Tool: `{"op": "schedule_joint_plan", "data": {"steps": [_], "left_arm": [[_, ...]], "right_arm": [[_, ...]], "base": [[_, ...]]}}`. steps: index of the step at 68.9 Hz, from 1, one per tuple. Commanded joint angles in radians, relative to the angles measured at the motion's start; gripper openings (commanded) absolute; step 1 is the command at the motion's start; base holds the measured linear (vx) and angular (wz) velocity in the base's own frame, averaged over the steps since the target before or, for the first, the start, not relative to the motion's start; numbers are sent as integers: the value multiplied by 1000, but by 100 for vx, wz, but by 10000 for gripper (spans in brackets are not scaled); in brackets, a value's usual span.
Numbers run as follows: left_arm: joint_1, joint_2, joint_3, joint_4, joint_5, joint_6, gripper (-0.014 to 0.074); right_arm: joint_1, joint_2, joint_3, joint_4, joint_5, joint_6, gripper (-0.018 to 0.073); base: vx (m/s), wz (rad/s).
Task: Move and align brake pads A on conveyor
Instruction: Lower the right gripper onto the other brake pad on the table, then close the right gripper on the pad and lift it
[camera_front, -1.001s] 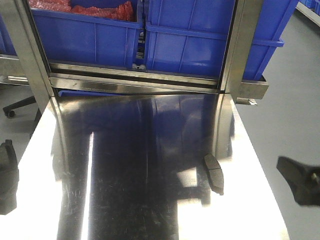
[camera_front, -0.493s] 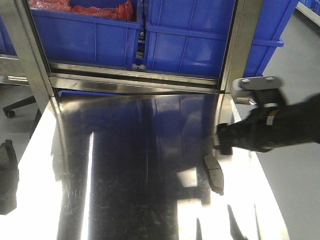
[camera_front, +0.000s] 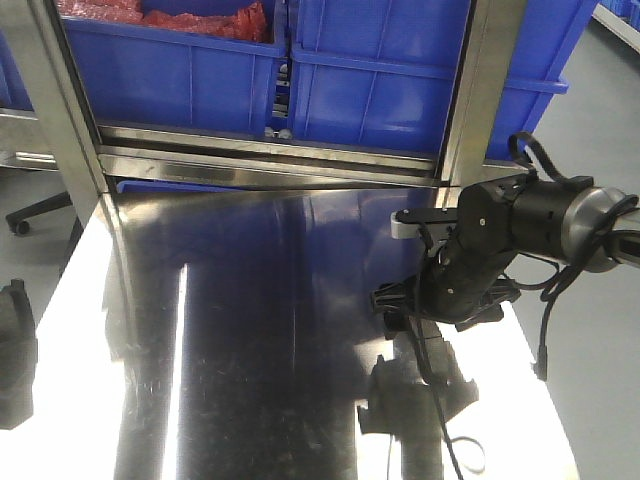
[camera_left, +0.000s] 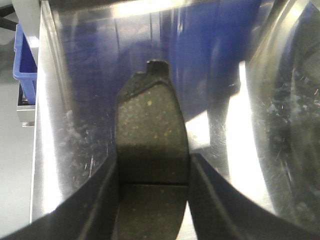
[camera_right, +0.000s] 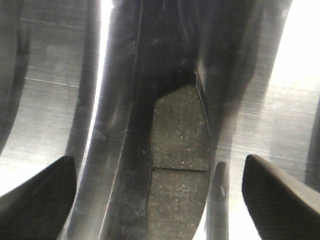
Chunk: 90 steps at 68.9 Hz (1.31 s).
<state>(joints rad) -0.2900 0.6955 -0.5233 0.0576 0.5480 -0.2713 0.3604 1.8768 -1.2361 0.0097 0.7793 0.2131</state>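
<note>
One brake pad (camera_right: 177, 145), dark grey with a thin groove across it, lies flat on the shiny steel table. My right gripper (camera_right: 157, 200) hangs over it, open wide, with a finger on each side and clear of the pad. In the front view the right gripper (camera_front: 432, 305) covers part of that pad. My left gripper (camera_left: 152, 165) is shut on a second brake pad (camera_left: 150, 120), its fingers pressed against the pad's long sides. It shows as a dark shape at the table's left edge in the front view (camera_front: 14, 350). The conveyor is out of view.
The steel table (camera_front: 250, 330) reflects strongly. At its far end stand steel frame posts (camera_front: 478, 90) and blue bins (camera_front: 400, 80), one holding red parts. A cable (camera_front: 545, 330) hangs off the right arm beyond the table's right edge.
My right arm has swung in from the right edge and come down over the pad on the table. The left gripper has not moved.
</note>
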Motion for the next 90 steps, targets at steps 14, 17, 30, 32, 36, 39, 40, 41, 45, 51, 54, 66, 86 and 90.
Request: {"op": "schedule_joint_plan", "data": {"steps": [14, 17, 30, 32, 36, 39, 40, 41, 45, 51, 54, 66, 86, 90], "left_arm": [[0, -3, -27, 5, -77, -1, 135], [0, -3, -27, 5, -77, -1, 135], [0, -3, -27, 5, -77, -1, 135], [0, -3, -27, 5, -77, -1, 135], [0, -3, -27, 5, -77, -1, 135], [0, -3, -27, 5, -77, -1, 135], [0, -3, -27, 5, -77, -1, 135], [0, -3, -27, 5, -77, -1, 135], [0, -3, -27, 5, -77, -1, 135], [0, -3, -27, 5, -77, -1, 135], [0, -3, -27, 5, -77, -1, 135], [0, -3, -27, 5, -77, -1, 135], [0, -3, -27, 5, -77, -1, 135], [0, -3, -27, 5, -77, -1, 135]], "right_arm": [[-3, 4, -32, -10, -10, 4, 610], [-3, 5, -32, -10, -10, 4, 599], [-3, 5, -32, -10, -8, 4, 552], [-3, 5, -32, -10, -8, 4, 541], [-3, 5, -32, -10, -8, 4, 513], [-3, 5, -32, -10, -8, 4, 486], [-3, 5, -32, -15, -8, 4, 476], [-3, 5, -32, -16, -8, 4, 465], [-3, 5, -32, -23, -8, 4, 416], [-3, 5, -32, -32, -4, 8, 328], [-3, 5, -32, -37, 2, 11, 277], [-3, 1, -32, -46, 22, 12, 67], [1, -102, -29, -47, 14, 12, -10], [1, -139, -22, -44, 0, 7, -10]], "base": [[0, 0], [0, 0], [0, 0], [0, 0], [0, 0], [0, 0], [0, 0], [0, 0], [0, 0], [0, 0], [0, 0], [0, 0], [0, 0], [0, 0]]}}
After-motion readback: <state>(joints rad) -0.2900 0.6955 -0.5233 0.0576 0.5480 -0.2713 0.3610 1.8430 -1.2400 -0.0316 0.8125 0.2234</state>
